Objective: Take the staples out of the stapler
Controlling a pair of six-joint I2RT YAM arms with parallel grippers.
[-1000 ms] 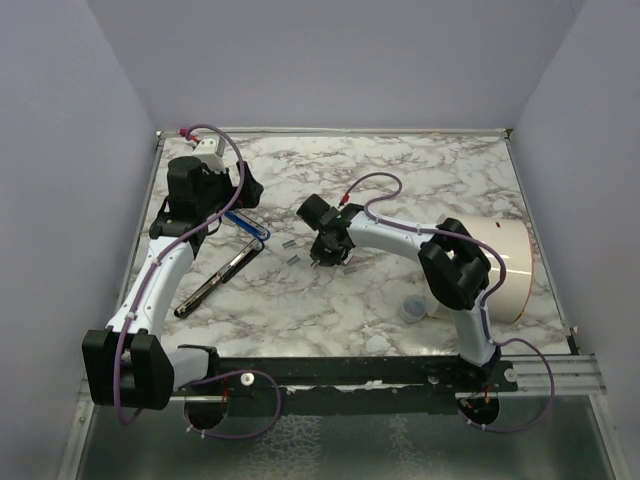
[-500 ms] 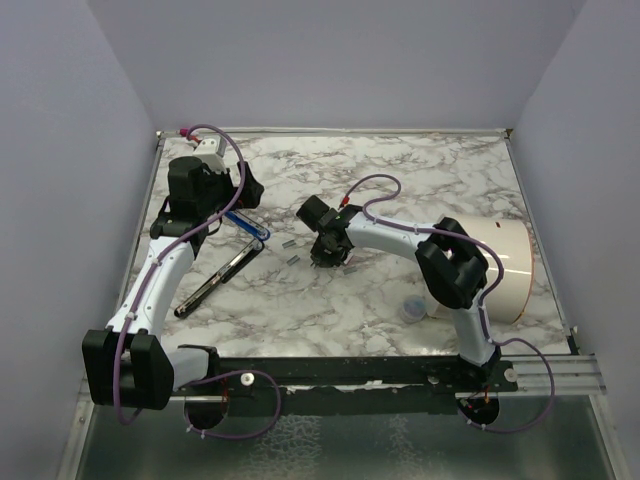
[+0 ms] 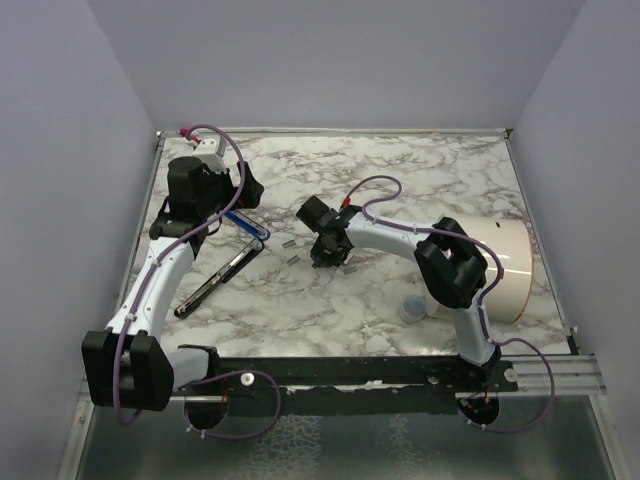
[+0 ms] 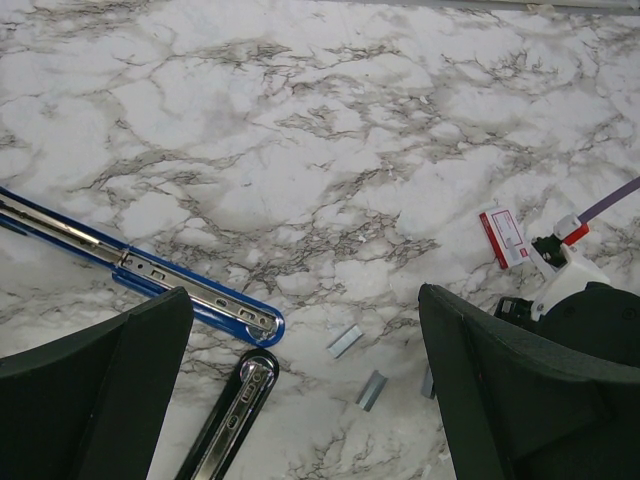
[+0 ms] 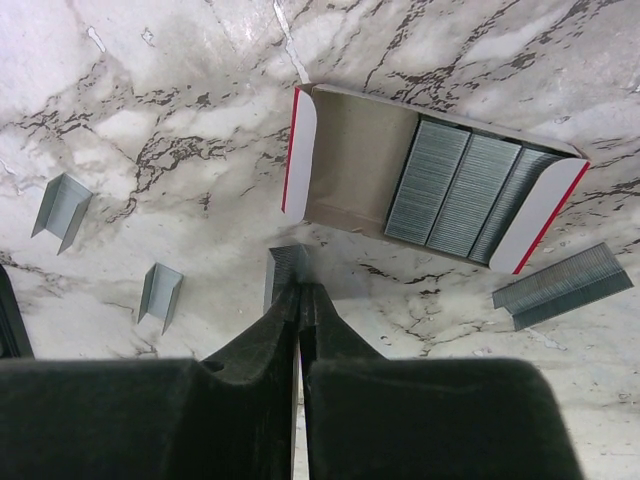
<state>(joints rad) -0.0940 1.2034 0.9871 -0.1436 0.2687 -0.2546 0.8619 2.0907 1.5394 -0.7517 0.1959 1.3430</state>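
Right wrist: staples [image 5: 283, 268] lie touching right hand [image 5: 298, 290] tips.

walls [image 3: 330, 60]: plain lavender | table [image 3: 440, 170]: white-grey marble top | light: even

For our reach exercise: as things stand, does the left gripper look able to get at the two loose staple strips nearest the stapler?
Probably yes: the left gripper is open, and both staple strips lie uncovered on the marble table just beyond the stapler.
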